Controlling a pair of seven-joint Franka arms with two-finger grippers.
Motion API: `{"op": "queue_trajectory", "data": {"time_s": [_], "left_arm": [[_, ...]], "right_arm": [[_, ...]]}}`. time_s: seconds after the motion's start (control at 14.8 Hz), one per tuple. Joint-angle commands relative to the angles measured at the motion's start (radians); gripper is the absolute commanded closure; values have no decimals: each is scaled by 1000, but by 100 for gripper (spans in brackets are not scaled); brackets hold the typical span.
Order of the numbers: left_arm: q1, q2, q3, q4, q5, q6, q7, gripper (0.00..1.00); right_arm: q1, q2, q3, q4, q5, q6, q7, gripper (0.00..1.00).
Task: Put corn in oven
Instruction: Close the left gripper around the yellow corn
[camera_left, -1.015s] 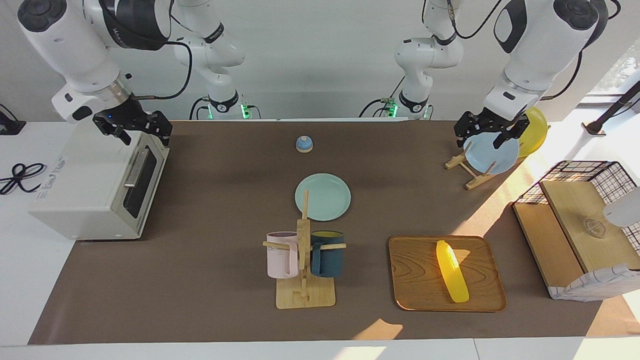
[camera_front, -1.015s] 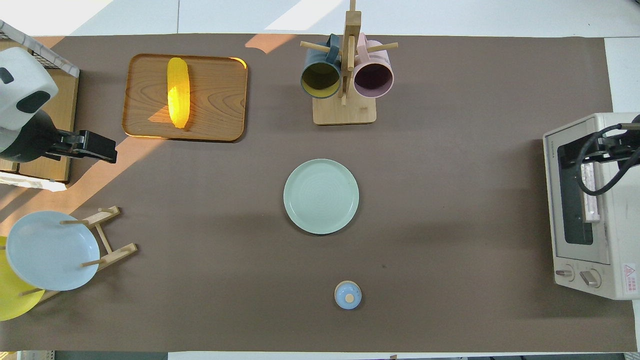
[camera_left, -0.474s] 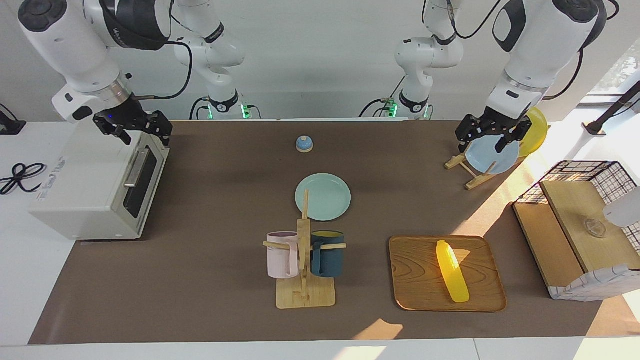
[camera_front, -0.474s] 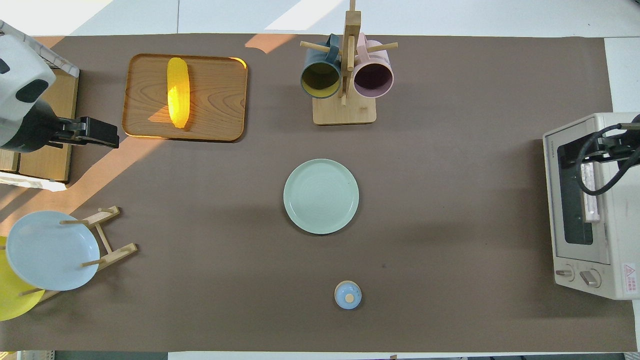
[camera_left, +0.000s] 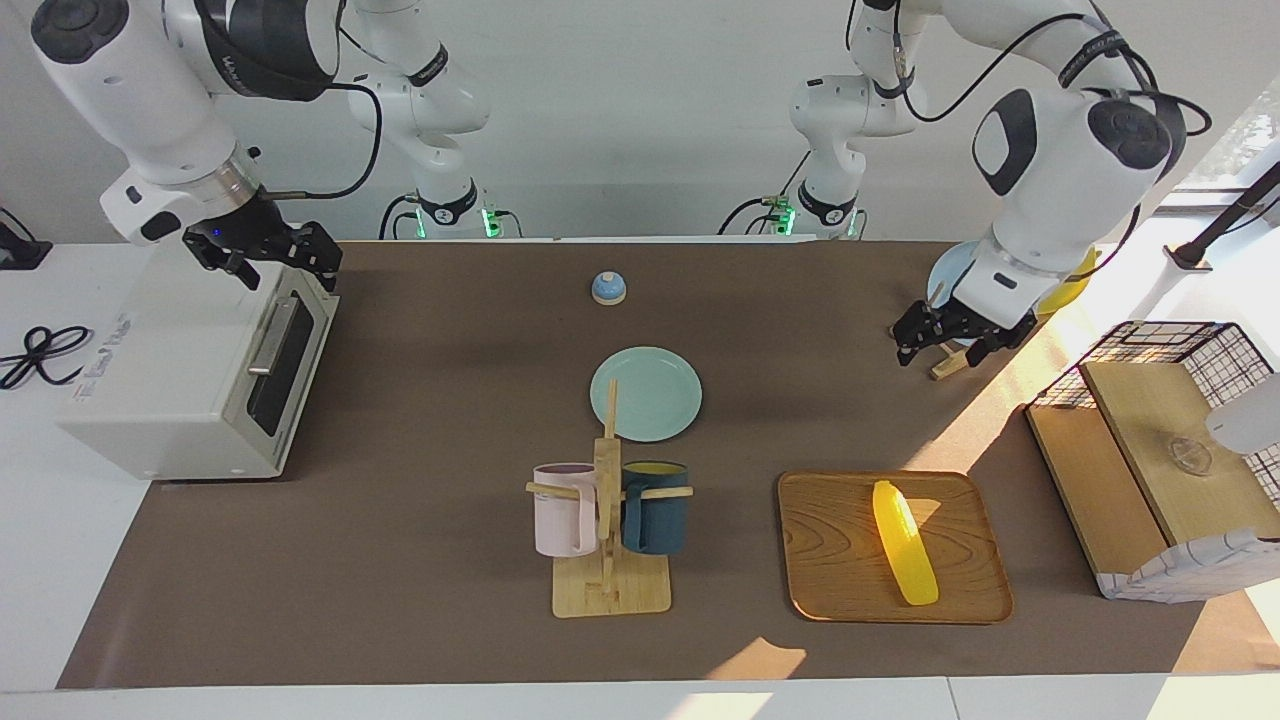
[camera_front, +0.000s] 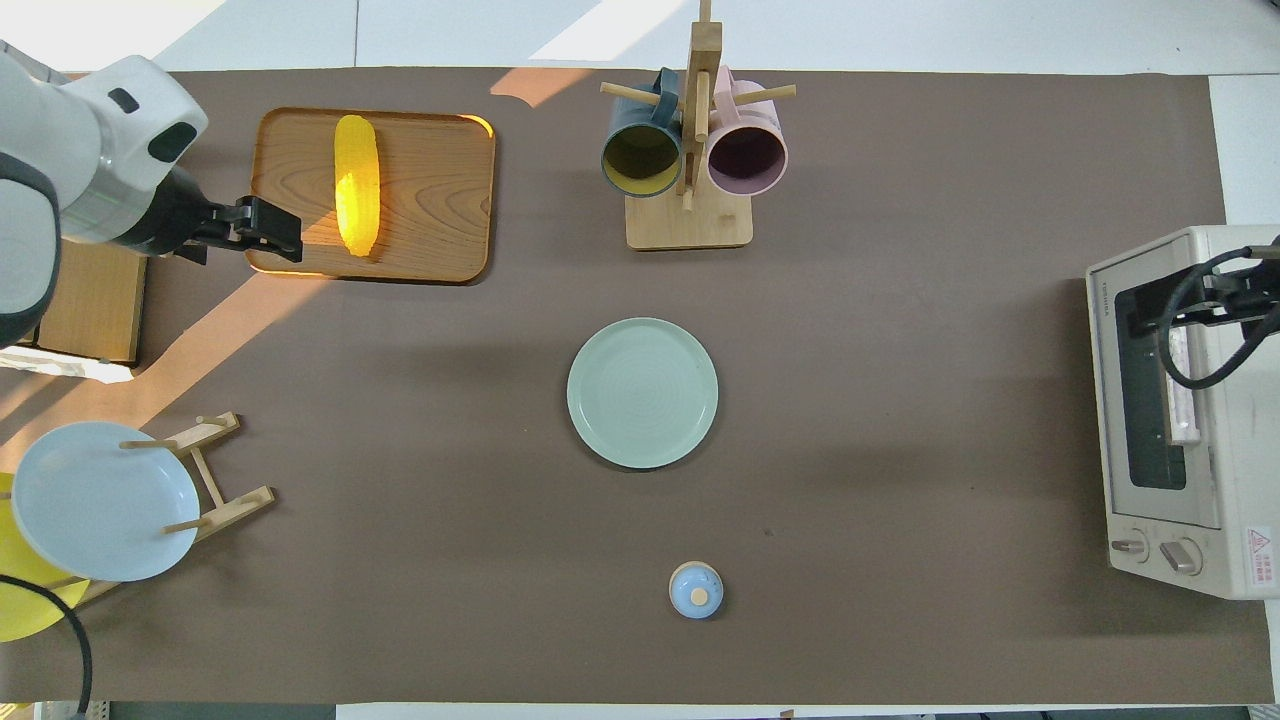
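Note:
The corn (camera_left: 904, 541) is a bright yellow cob lying on a wooden tray (camera_left: 830, 560) toward the left arm's end of the table; it also shows in the overhead view (camera_front: 357, 185) on the tray (camera_front: 440, 200). My left gripper (camera_left: 945, 345) is open and empty, up in the air by the tray's edge (camera_front: 272, 226), apart from the corn. The off-white oven (camera_left: 190, 370) stands at the right arm's end with its dark glass door shut; it also shows in the overhead view (camera_front: 1180, 420). My right gripper (camera_left: 268, 262) waits open over the oven's top edge.
A mug tree (camera_left: 607, 520) with a pink and a dark blue mug stands beside the tray. A green plate (camera_left: 646, 393) lies mid-table, and a small blue knob-topped object (camera_left: 608, 288) lies nearer the robots. A plate rack (camera_front: 100, 500) and a wooden crate (camera_left: 1160, 470) stand at the left arm's end.
My left gripper has dropped lower and moved toward the tray with the corn. The right arm has not moved.

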Motion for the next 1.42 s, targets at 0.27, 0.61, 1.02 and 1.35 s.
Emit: {"op": "queue_trajectory", "data": {"time_s": [0.27, 0.61, 1.02, 1.35], "left_arm": [[-29, 332, -1, 194, 4, 207, -2, 0], [-22, 480, 3, 339, 53, 258, 74, 0], [-20, 517, 5, 307, 66, 355, 74, 0], [-22, 546, 5, 311, 88, 367, 84, 0]], "right_arm": [[-16, -45, 3, -100, 27, 86, -13, 81], [-26, -99, 0, -381, -26, 358, -19, 100], [-45, -56, 2, -366, -162, 358, 19, 100], [-49, -62, 3, -372, -217, 332, 19, 100]]}}
